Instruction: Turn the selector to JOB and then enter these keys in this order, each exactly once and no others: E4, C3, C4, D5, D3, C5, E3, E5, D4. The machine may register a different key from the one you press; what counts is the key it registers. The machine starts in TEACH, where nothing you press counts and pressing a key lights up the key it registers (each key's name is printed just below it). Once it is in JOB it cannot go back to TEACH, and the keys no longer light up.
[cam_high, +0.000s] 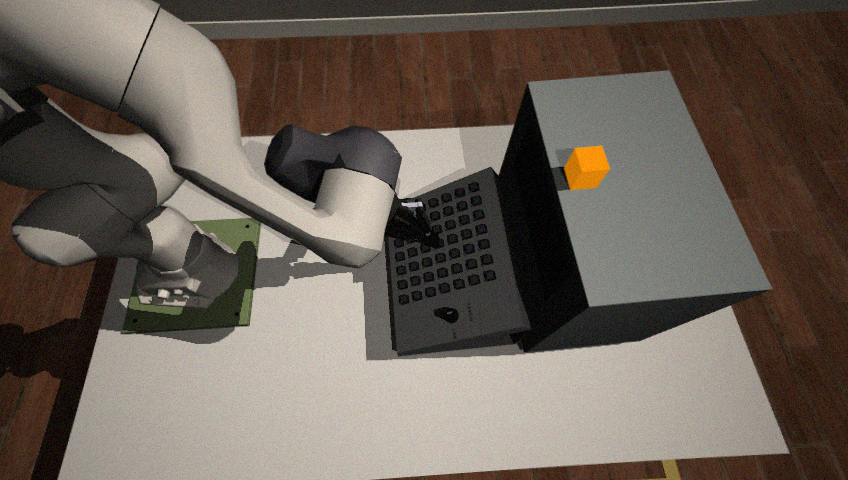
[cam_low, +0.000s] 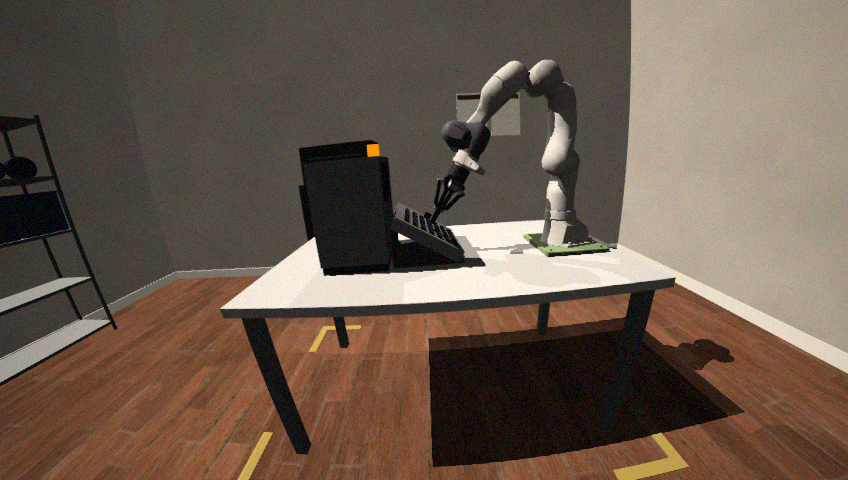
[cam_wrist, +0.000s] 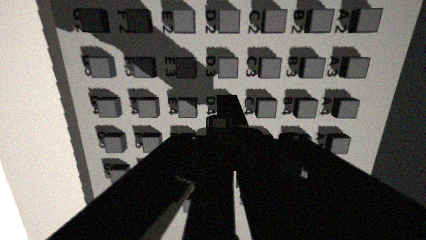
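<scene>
The dark sloped keypad panel (cam_high: 476, 315) (cam_low: 451, 243) leans against the front of a big grey machine box (cam_high: 648, 226) (cam_low: 348, 208). Its black selector knob (cam_high: 446, 313) sits at the near end of the panel; its setting is too small to read. My gripper (cam_high: 433, 240) (cam_low: 436, 218) (cam_wrist: 226, 111) is shut and empty. In the wrist view its tip covers the key labelled D4, between key E4 (cam_wrist: 187, 107) and key C4 (cam_wrist: 266, 107), just below key D3 (cam_wrist: 228, 67). I see no lit key. I cannot tell whether the tip is pressing down.
An orange cube (cam_high: 586, 167) (cam_low: 373, 149) sits on top of the box. The arm stands on a green base plate (cam_high: 235, 297) (cam_low: 565, 248) on the white table (cam_high: 297, 416) (cam_low: 535, 279). A shelf rack (cam_low: 35, 237) stands by the wall.
</scene>
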